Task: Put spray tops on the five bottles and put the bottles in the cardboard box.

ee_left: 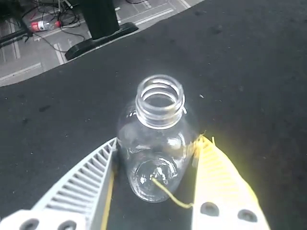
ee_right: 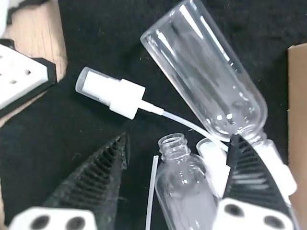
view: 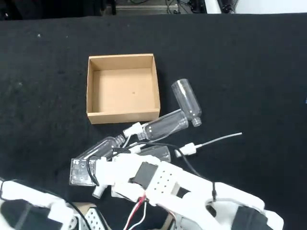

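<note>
At the far left, the left gripper (ee_left: pixel 157 143) is clamping a held bottle (ee_left: pixel 154 167) by its body. The white finger and the yellow finger are each pressing on the clear wall, and the threaded neck (ee_left: pixel 160 101) is standing free beyond the fingertips.

In the high view, a second bottle (view: pixel 100 149) is lying on the black surface (view: pixel 249 72) just beside an arm. The cardboard box (view: pixel 123 115) is sitting behind it, with none of the bottles inside yet. Moving right, an uncapped bottle (view: pixel 167 125) is lying just in front of the box, a spray top (view: pixel 134 130) lying loose against its neck. Further right, a loose spray top (view: pixel 188 149) is lying with its thin dip tube (view: pixel 220 139) trailing away. An uncapped bottle (view: pixel 186 97) is resting behind it.

The right gripper (ee_right: pixel 180 139) is hanging released, its black fingers spread wide over an open-necked bottle (ee_right: pixel 182 187).

The bottles are looking light, thin-walled and smooth. They are likely to roll, slip, or dent under a hard squeeze, so mid-body is the place to hold them, leaving the threads clear. A loose top is probably best taken by its stiff white collar. The tube is looking springy and will need steering into the neck first.
</note>
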`<state>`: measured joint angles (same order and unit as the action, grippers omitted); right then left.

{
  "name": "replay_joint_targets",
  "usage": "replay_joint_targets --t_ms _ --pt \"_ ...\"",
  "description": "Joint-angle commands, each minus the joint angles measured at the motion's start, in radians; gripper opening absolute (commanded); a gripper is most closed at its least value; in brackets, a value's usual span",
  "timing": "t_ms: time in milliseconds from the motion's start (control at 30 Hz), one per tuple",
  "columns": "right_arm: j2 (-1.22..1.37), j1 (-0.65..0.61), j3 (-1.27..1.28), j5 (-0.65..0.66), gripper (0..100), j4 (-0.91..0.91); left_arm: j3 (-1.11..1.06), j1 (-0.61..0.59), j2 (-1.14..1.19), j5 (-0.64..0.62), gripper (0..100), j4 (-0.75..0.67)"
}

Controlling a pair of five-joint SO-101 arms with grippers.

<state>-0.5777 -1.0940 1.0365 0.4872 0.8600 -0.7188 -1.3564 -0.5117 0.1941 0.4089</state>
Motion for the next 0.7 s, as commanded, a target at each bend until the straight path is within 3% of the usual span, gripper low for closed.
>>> replay_joint_targets --t_ms 0,300,667 --pt "0.12 -0.017 -0.084 0.005 30.0 -0.06 0.162 -0.033 0.087 -0.012 17 -0.021" --pt "0.298 -0.118 -0.188 0.104 30.1 -0.08 0.283 -0.094 0.181 -0.069 17 -0.021" --pt "0.452 -0.118 -0.245 0.224 27.6 -0.081 0.294 -0.087 0.192 -0.072 17 -0.023"
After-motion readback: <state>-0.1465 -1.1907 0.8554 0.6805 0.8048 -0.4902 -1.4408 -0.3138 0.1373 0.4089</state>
